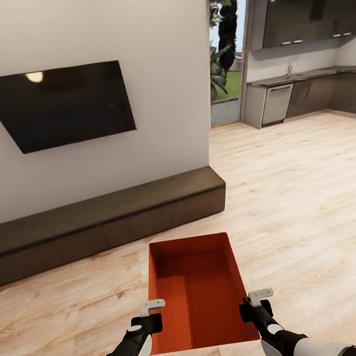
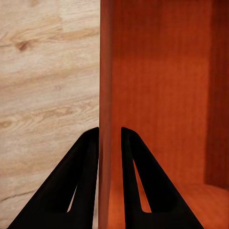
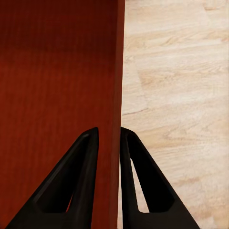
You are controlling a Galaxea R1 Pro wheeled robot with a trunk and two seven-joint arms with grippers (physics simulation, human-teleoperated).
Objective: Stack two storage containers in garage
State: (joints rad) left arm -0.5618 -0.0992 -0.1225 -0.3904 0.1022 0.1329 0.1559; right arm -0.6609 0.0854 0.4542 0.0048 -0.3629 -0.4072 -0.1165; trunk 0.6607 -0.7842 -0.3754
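Clearly both fingers pinching container [image 1: 198, 294] walls, left [image 1: 153, 314], right [image 1: 253, 303], near edge visible between arms.

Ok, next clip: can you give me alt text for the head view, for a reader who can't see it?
Two robot arms hold an orange-red storage container by its side walls, the left end effector and right end effector clamped on opposite rims, above light wood flooring. Beyond it are a low dark cabinet, a wall-mounted black TV and a kitchen.
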